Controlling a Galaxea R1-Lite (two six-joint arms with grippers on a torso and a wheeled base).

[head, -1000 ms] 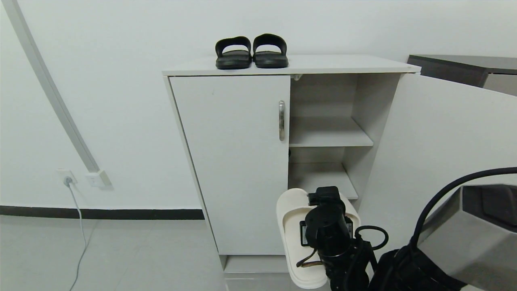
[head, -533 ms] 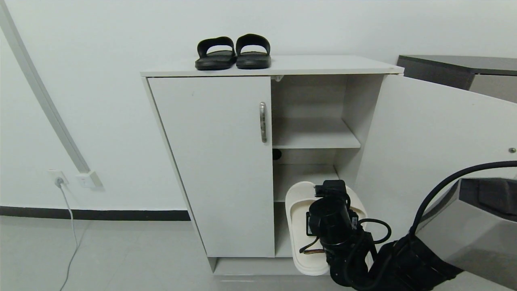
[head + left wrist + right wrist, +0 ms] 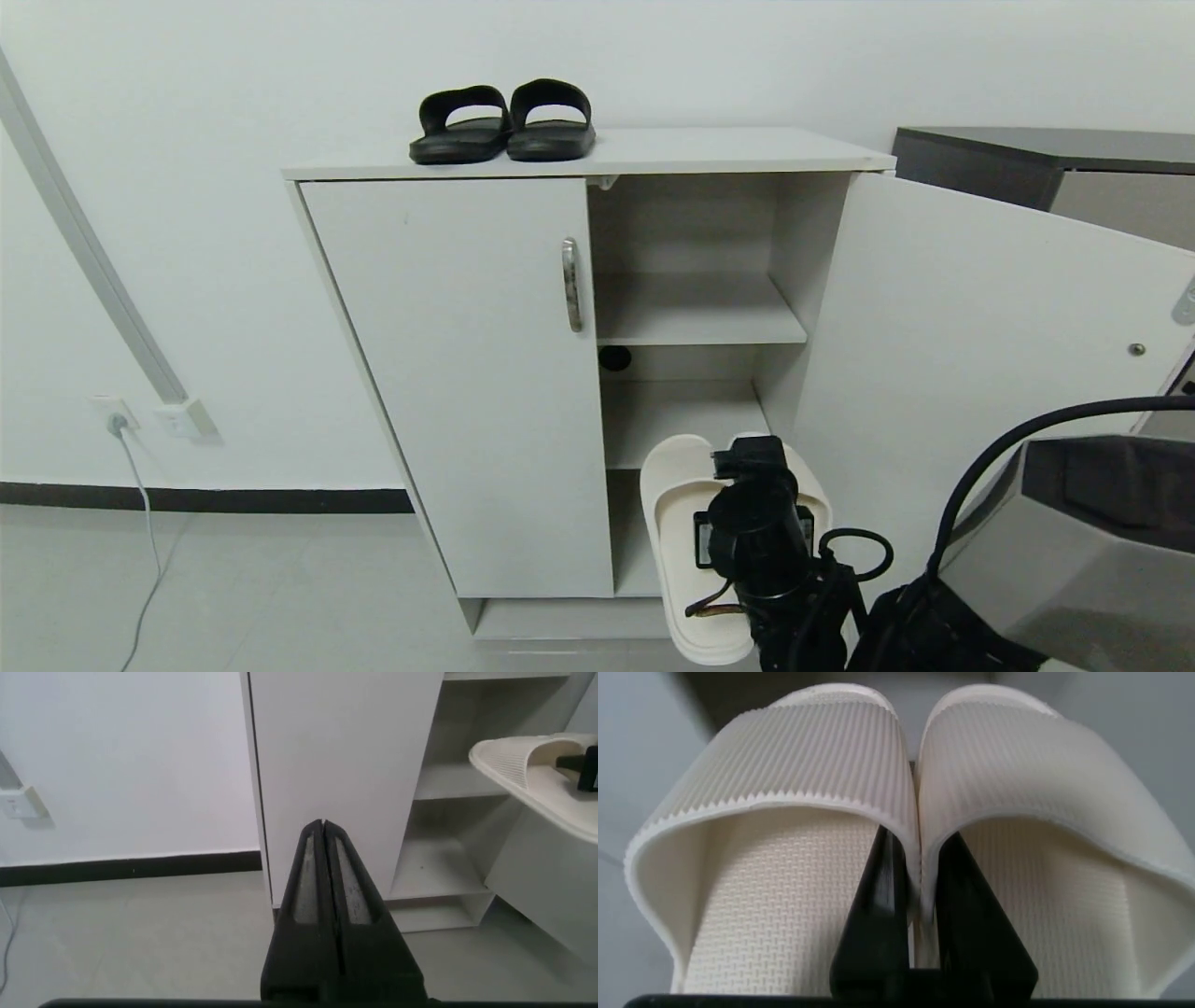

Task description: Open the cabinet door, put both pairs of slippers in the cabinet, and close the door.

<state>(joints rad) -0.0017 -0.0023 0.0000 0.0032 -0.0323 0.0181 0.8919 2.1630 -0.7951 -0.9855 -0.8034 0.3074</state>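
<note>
- Right gripper (image 3: 915, 859): fingers clamped on the two adjoining inner strap edges of the white slippers (image 3: 785, 793), carrying the pair side by side.
- Position of the white slippers: held in the air in front of the cabinet (image 3: 822, 280), at its open right half, level with the front edge of the lower shelf (image 3: 681, 420) and the bottom compartment below it. The toes point toward the opening. The toe ends show above the wrist, and the pair appears to sit just outside the front edge, but contact cannot be confirmed.
- Left gripper (image 3: 322, 835): fingers pressed together with nothing between them, low above the floor (image 3: 140, 933), facing the lower part of the left door (image 3: 457, 373).
- Left door: shut, with a vertical metal handle (image 3: 571, 285) at its right edge.
- Right door (image 3: 971, 355): swung wide open to the right.
- Upper shelf (image 3: 695, 313): bare, as is the lower shelf.
- Black slippers (image 3: 504, 121): paired and touching on the cabinet top, near the front edge, above the left door.
- Wall socket (image 3: 114, 420): left of the cabinet, with a cable hanging to the floor.
</note>
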